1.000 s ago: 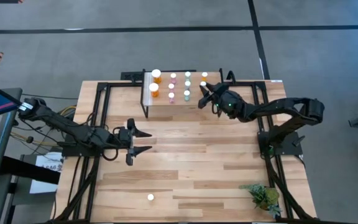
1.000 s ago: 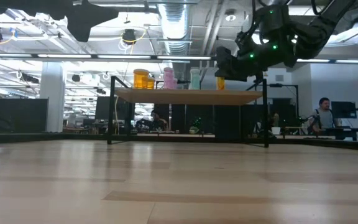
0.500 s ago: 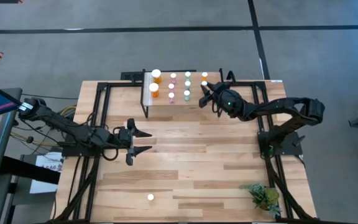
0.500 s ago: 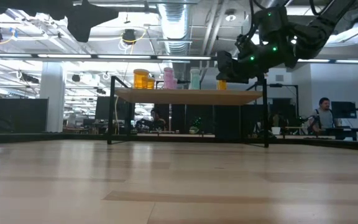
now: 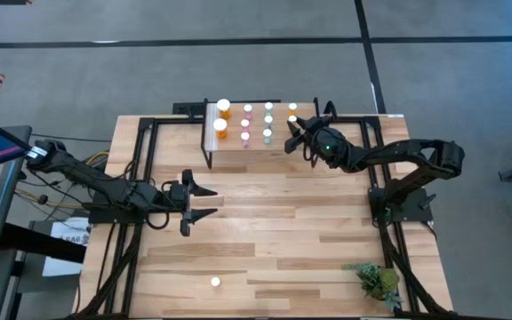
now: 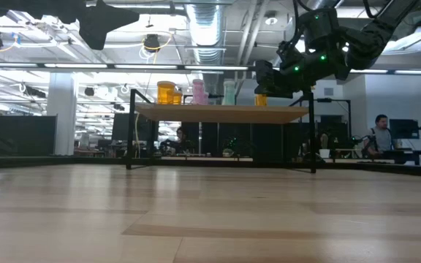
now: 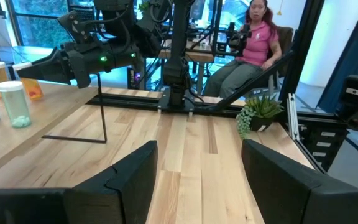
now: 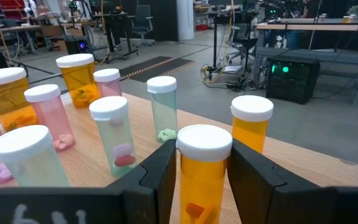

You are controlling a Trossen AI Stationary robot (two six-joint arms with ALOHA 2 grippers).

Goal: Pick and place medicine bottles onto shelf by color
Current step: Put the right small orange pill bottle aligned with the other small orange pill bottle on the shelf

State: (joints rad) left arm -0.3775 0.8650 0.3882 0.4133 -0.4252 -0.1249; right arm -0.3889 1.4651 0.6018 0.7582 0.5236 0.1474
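Orange bottle (image 8: 204,171) on shelf (image 5: 256,153), pill inside, between the right hand's (image 8: 197,163) parted fingers.

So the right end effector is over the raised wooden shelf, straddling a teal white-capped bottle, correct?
Not quite: the bottle is orange, not teal. The right wrist view shows the right end effector straddling an orange white-capped cylindrical bottle; whether it grips is unclear. In the high view it is over the raised light-wood shelf, as you said.
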